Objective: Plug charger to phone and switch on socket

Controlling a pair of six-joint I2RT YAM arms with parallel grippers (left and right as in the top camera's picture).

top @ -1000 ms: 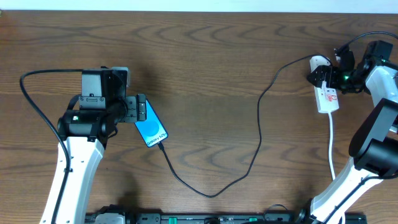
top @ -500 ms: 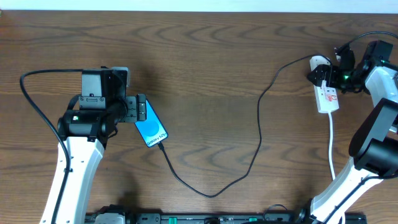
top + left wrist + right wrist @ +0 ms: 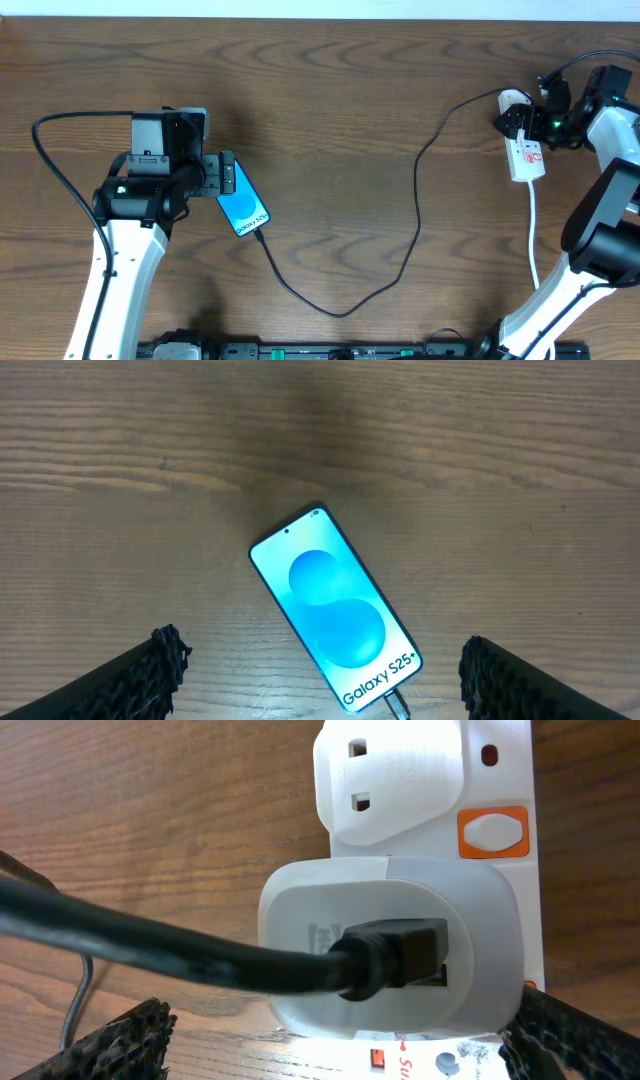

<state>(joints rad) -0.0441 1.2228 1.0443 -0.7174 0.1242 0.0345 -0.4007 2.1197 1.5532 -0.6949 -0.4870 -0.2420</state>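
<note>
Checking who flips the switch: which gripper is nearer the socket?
Right. The right gripper is over the socket, at its plugged end; the left gripper is far off, over the phone.

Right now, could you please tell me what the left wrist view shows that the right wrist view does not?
Only the left wrist view shows the phone, lying screen up with its Galaxy lettering at the near end. Only the right wrist view shows the socket, its orange switch and the white adapter plugged into it. Both show the wooden table, one end of the charger (the small plug at the phone, the cable entering the adapter), and an open gripper holding nothing: the left gripper and the right gripper.
</note>
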